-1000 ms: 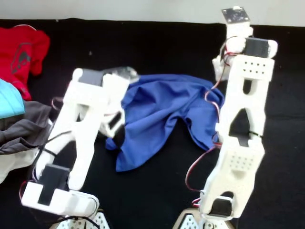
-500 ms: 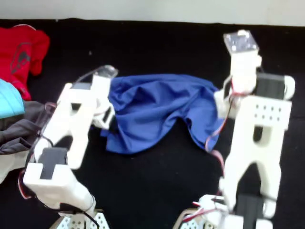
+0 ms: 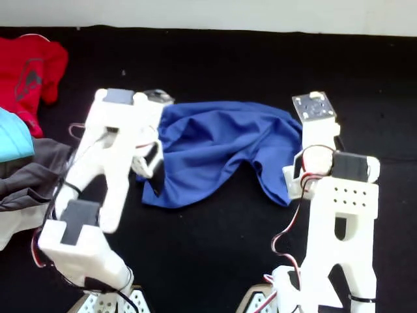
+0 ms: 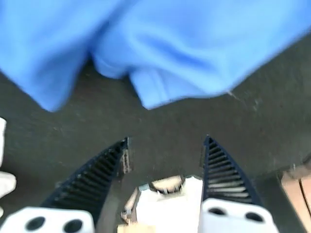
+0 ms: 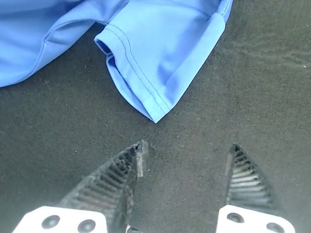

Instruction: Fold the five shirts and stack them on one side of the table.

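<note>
since the shirt (image 3: pixel 221 147) at mid frame looks light, limp and slippery, pinch its hemmed corners; left gripper (image 4: pixel 166 145) and right gripper (image 5: pixel 188 151) are part open, empty

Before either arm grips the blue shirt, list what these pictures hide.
High view: the left arm hides the left edge of the blue shirt; the right arm hides its right edge.
High view: the shirt pile is cut by the picture's edge, so its count is unclear.
Left wrist view: the shirt's seams are blurred.
</note>
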Action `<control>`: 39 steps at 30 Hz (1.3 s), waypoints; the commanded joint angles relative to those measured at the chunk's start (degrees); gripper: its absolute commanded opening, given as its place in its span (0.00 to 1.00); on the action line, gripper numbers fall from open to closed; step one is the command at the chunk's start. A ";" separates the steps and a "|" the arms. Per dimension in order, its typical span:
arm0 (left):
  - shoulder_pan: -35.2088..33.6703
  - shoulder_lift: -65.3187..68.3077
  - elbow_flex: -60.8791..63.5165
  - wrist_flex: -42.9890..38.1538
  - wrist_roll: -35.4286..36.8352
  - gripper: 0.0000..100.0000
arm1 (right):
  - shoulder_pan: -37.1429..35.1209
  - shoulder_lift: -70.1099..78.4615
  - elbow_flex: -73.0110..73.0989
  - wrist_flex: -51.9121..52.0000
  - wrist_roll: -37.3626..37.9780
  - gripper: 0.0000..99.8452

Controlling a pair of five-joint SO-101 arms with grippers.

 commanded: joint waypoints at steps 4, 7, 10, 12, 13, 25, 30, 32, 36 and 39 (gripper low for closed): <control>-0.04 -5.41 12.79 -13.19 0.26 0.23 | 0.66 -1.54 0.31 -0.75 0.88 0.26; -2.24 -5.41 17.19 -21.01 0.09 0.23 | 0.66 -1.54 0.31 -0.66 0.88 0.26; -3.12 -5.41 19.03 -26.20 0.35 0.23 | 0.66 -1.54 0.48 -0.66 0.88 0.26; -2.51 -5.23 19.47 -28.31 0.44 0.23 | 0.66 -1.54 0.48 -0.84 0.88 0.26; -1.98 -5.05 19.47 -28.84 0.44 0.23 | 0.57 -1.54 0.48 -0.84 0.88 0.26; 2.15 5.41 16.48 -24.97 0.44 0.14 | 0.66 -1.36 0.66 -0.75 0.70 0.26; 2.15 5.32 10.42 -14.68 0.35 0.01 | 0.66 -1.27 4.53 -4.09 0.44 0.23; 2.15 5.32 7.78 -10.46 0.35 0.01 | 0.66 -1.10 8.48 -7.78 0.44 0.23; -1.80 3.82 3.12 -4.13 0.35 0.01 | 0.66 -1.01 17.10 -16.22 0.18 0.23; -7.52 -0.57 1.80 -2.81 0.18 0.01 | 0.66 -1.01 21.32 -20.97 -4.04 0.23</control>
